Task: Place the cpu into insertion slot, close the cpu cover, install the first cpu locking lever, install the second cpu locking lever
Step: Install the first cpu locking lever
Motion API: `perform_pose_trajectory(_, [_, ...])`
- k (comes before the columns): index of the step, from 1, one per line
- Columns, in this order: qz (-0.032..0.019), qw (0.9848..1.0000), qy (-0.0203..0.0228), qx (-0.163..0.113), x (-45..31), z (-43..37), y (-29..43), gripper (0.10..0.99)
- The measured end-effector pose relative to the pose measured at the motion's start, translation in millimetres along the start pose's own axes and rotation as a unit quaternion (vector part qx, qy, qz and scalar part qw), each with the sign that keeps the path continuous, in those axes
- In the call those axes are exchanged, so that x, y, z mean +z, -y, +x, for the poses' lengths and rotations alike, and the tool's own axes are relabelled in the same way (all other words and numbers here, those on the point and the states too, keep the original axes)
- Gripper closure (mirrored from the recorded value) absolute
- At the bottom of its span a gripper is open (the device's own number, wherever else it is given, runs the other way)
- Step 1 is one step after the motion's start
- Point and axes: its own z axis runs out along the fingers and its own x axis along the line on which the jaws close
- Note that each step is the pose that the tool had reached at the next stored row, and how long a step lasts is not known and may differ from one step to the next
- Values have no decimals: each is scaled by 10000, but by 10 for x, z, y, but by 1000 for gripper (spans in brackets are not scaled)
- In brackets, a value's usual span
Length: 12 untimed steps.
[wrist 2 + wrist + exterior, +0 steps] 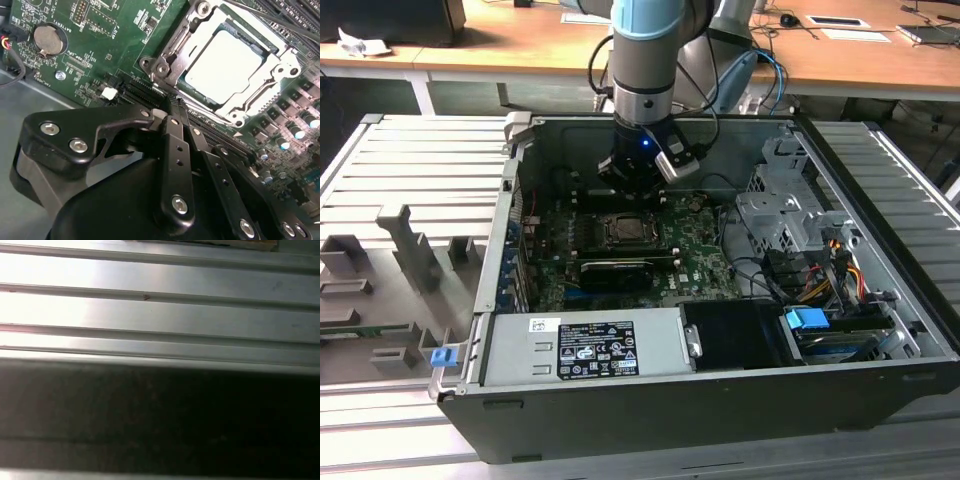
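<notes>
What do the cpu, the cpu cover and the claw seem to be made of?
The cpu: pale, matte metal face, evenly dull sheen. The cpu cover: bright stamped metal, probably steel, with glints on its edges. The claw: black matte parts with silver screws; metal or plastic, unclear.

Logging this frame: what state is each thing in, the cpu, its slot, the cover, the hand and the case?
cpu: seated flat in the insertion slot.
insertion slot: occupied by the cpu.
cpu cover: closed down, its window framing the cpu.
hand: appears shut and empty, tip close to the slot's edge; contact cannot be told.
computer case: lying on its side, panel off, interior open.
</notes>
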Motion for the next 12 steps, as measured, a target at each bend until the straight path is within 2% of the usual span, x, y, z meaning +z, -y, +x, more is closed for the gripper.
perform_pose_trajectory(5, [141,9999,-8,-6,48,-6,1,980])
perform_pose_trajectory(8, [143,9999,-9,-6,56,-5,-5,980])
perform_pose_trajectory(9, [127,9999,-5,-6,40,-8,-15,980])
perform_pose_trajectory(11, [131,9999,-5,-6,-145,-15,-29,980])
perform_pose_trajectory(12, [133,9999,-7,-6,-147,-15,-29,980])
